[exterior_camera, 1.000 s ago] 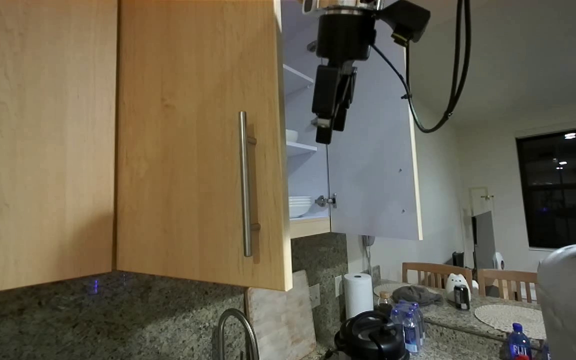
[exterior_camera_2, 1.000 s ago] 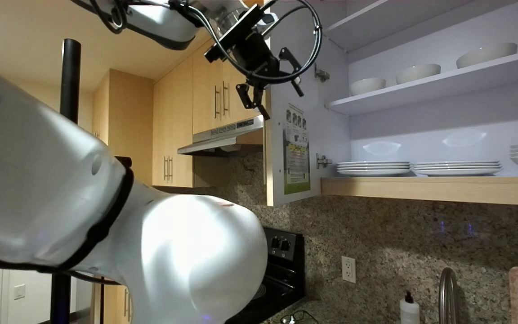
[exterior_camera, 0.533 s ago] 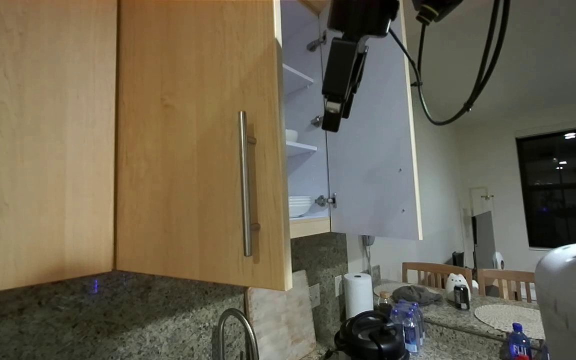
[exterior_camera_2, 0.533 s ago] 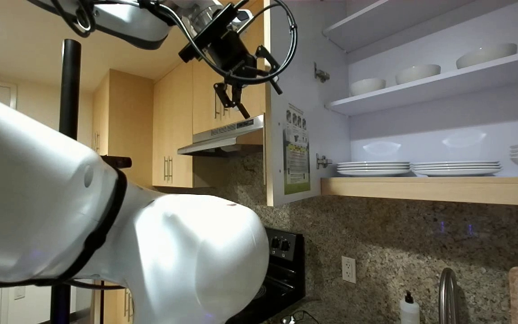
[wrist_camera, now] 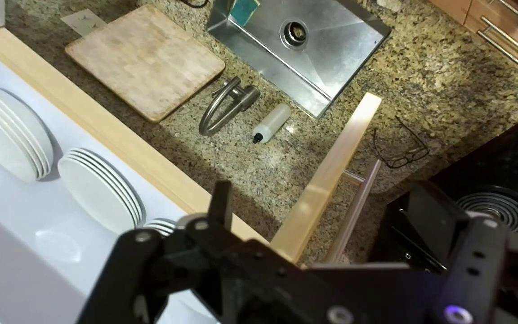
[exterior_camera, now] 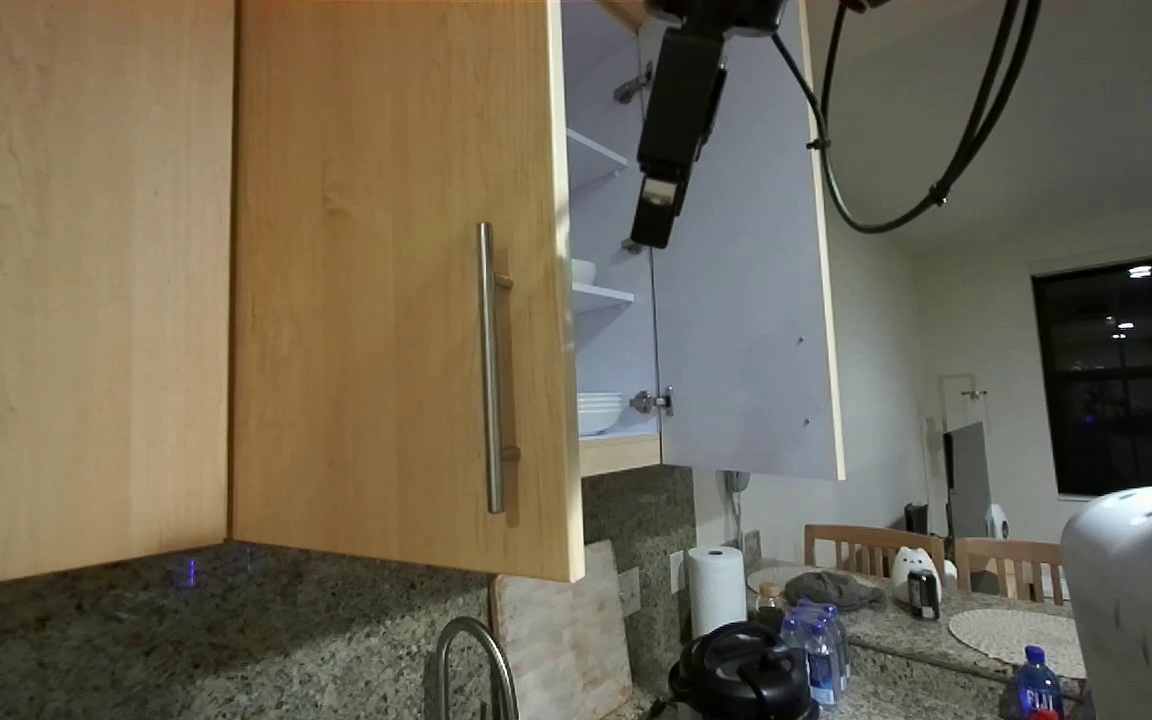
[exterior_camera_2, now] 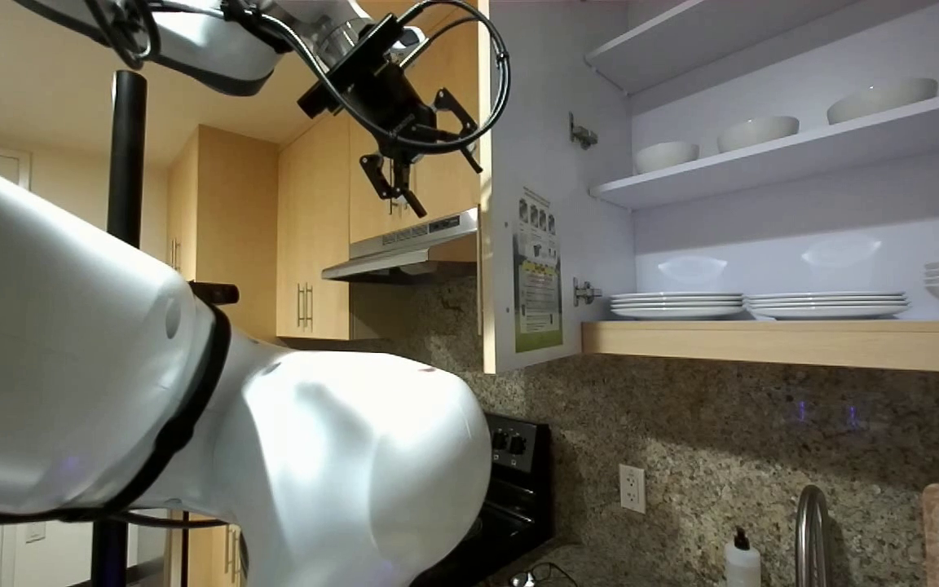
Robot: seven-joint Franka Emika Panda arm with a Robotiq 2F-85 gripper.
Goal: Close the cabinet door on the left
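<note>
The cabinet door (exterior_camera: 366,300) stands open, its oak face and metal bar handle (exterior_camera: 492,400) showing in an exterior view. In an exterior view its pale inner face with a leaflet shows (exterior_camera_2: 547,163). The wrist view shows the door's free edge (wrist_camera: 319,189) and the handle (wrist_camera: 353,211) between the two fingers; the near parts are hidden by the gripper. My gripper (exterior_camera_2: 451,191) is open and empty, at the door's free edge, high up. One finger overlaps the edge in that view; whether it touches cannot be told. A finger (exterior_camera: 676,110) also shows in an exterior view.
A second door with a pale face (exterior_camera: 746,330) stands open across the cabinet. Plates (exterior_camera_2: 677,306) and bowls (exterior_camera_2: 756,133) stand on the shelves. Below are a faucet (wrist_camera: 223,108), a soap bottle (wrist_camera: 274,121) and a stove (wrist_camera: 488,211). A range hood (exterior_camera_2: 408,253) is beyond the door.
In an exterior view my gripper has moved left, from in front of the inner face to the door's free edge. It stands slightly higher in an exterior view. The door has not moved.
</note>
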